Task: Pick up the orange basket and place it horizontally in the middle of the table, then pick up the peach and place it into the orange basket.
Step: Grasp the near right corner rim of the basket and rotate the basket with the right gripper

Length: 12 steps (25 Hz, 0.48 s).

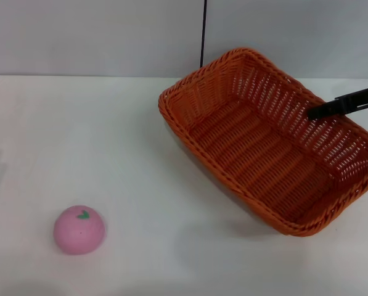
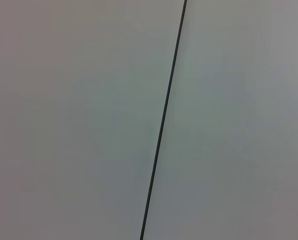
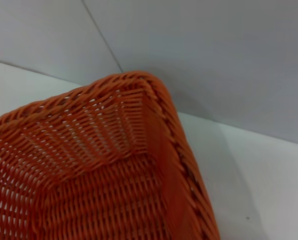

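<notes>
One basket (image 1: 276,148) and one peach (image 1: 79,230) sit on the table (image 1: 79,135). The basket lies diagonally toward the right, its right corner cut off. The right gripper (image 1: 322,110) reaches over the basket's far wall, only a dark finger showing; whether its jaws are spread cannot be told. The peach lies well apart, front left.

The right tool (image 1: 322,111) reaches in from the bench's right edge as a dark, slim finger, tip pointing left, over the basket's far wall. No left arm shows.
</notes>
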Tool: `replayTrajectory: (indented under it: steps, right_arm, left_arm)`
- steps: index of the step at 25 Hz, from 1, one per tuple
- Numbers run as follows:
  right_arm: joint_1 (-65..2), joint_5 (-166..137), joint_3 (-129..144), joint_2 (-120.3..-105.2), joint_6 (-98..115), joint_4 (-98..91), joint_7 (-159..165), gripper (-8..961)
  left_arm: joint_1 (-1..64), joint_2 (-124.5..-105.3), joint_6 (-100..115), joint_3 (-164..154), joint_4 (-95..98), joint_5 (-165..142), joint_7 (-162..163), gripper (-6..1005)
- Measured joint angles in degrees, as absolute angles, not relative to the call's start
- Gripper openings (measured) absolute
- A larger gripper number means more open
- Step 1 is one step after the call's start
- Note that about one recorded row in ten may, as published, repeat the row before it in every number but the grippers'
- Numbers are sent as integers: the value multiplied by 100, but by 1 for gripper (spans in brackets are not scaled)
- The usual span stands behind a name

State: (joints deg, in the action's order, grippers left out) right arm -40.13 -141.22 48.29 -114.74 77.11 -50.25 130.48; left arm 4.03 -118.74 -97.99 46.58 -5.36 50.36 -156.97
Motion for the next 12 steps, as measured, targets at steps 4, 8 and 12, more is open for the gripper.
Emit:
replayTrajectory:
  steps: [4,8,12]
  right_arm:
    - [-4041,-14097,4834,-11490,7547,-4915,12982,470]
    - [-4063,-14089,4837,-11514,7376,-4790,12913,465]
    - [-4066,-14034,4811,-11539,7250,-4770,12815,380]
  left_arm:
    - [405,-11874,-9822,4658,-536,5036,-15697,815]
    - [414,-11871,-9856,4658,-563,5038,-15698,814]
    - [413,-11864,-9870,4658,-592,5037,-15698,813]
